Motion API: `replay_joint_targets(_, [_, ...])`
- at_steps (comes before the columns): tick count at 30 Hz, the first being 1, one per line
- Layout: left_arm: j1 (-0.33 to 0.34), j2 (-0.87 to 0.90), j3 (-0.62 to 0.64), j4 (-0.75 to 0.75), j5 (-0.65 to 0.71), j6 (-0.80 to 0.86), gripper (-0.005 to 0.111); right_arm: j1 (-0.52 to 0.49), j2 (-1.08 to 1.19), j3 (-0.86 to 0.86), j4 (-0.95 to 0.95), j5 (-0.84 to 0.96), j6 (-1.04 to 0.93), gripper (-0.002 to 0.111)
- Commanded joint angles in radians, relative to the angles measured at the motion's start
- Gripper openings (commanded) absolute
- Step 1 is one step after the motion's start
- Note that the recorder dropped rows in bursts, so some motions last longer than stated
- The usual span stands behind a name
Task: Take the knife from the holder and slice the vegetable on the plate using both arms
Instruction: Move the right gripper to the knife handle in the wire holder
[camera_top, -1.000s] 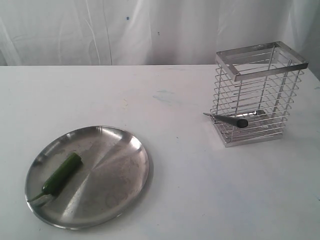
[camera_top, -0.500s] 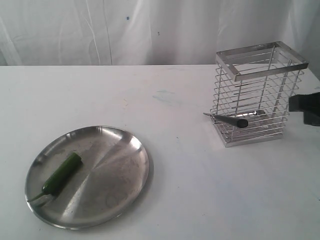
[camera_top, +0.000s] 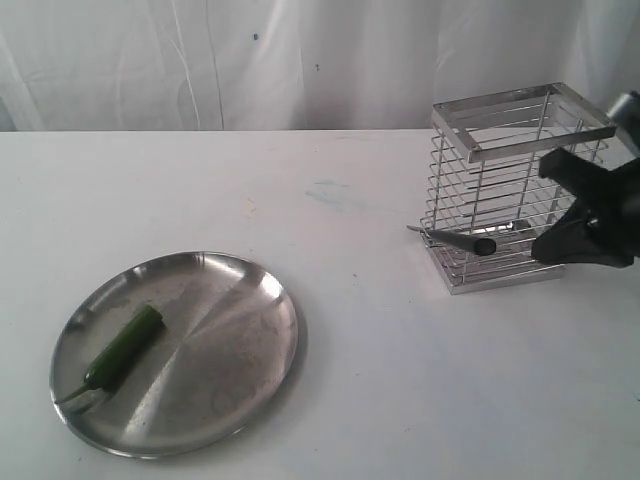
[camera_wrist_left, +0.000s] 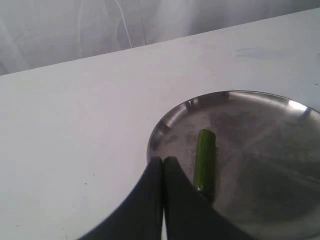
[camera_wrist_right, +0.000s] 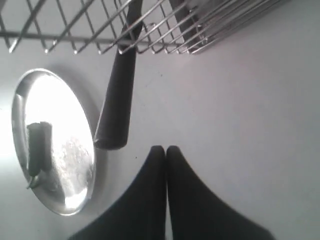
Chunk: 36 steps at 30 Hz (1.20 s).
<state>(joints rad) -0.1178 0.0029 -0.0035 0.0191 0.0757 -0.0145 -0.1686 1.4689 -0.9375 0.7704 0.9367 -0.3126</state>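
- Shiny wire is the first worry. The knife (camera_top: 470, 241) lies low in the holder (camera_top: 520, 185), with one end poking out between the wires toward 9 o'clock. A pull at the wrong angle could snag it, and the light holder could be dragged or tipped on the table (camera_top: 350, 200).
- The right gripper (camera_wrist_right: 165, 150) is seen closed and empty, just beside the holder at its 3 o'clock. Unless it is opened first, the handle would only be shoved, not taken.
- The right arm is reached in from the 3 o'clock edge, at about the holder's mid-height.
- The left gripper (camera_wrist_left: 163, 161) is also closed on nothing. It is aimed at the rim of the plate (camera_top: 230, 340), near the vegetable (camera_top: 122, 347), and it is not seen in the exterior view.
- The vegetable is found on the plate's 9 o'clock half, well apart from the holder. Being round on slick steel, it could be rolled aside under the blade if it is not pinned.
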Motion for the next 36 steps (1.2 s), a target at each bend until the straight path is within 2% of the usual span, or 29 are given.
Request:
replay_joint_targets(1, [-0.006,-0.003,0.003,-0.002,-0.001,-0.008,0.0,-0.119,0.032,-0.009,0.066,0.028,-0.077,0.0])
replay_joint_targets(4, [-0.006,-0.003,0.003,-0.002,-0.001,-0.008,0.0,-0.214,0.116,-0.009,0.097,0.134,-0.08,0.0])
replay_joint_targets(7, [-0.006,-0.003,0.003,-0.002,-0.001,-0.008,0.0,-0.267,0.196,-0.003,0.263,0.284,-0.263,0.0])
replay_joint_targets(10, [-0.006,-0.003,0.003,-0.002,-0.001,-0.008,0.0,-0.267,0.225,0.013,0.397,0.284,-0.361,0.0])
replay_joint_targets(17, [-0.006,-0.003,0.003,-0.002,-0.001,-0.008,0.0,-0.229,0.234,0.021,0.409,0.284,-0.399,0.002])
replay_joint_targets(20, [-0.006,-0.003,0.003,-0.002,-0.001,-0.008,0.0,-0.165,0.247,0.021,0.413,0.284,-0.409,0.015])
replay_joint_targets(24, [-0.006,-0.003,0.003,-0.002,-0.001,-0.008,0.0,-0.081,0.267,0.021,0.413,0.284,-0.428,0.041])
replay_joint_targets(26, [-0.006,-0.003,0.003,-0.002,-0.001,-0.008,0.0,-0.06,0.268,0.019,0.413,0.284,-0.425,0.054])
replay_joint_targets(28, [-0.006,-0.003,0.003,-0.002,-0.001,-0.008,0.0,-0.06,0.268,0.019,0.413,0.284,-0.425,0.061])
replay_joint_targets(30, [-0.006,-0.003,0.003,-0.002,-0.001,-0.008,0.0,-0.06,0.268,0.019,0.41,0.284,-0.425,0.064])
replay_joint_targets(36, [-0.006,-0.003,0.003,-0.002,-0.001,-0.008,0.0,-0.021,0.268,0.019,0.405,0.236,-0.449,0.064])
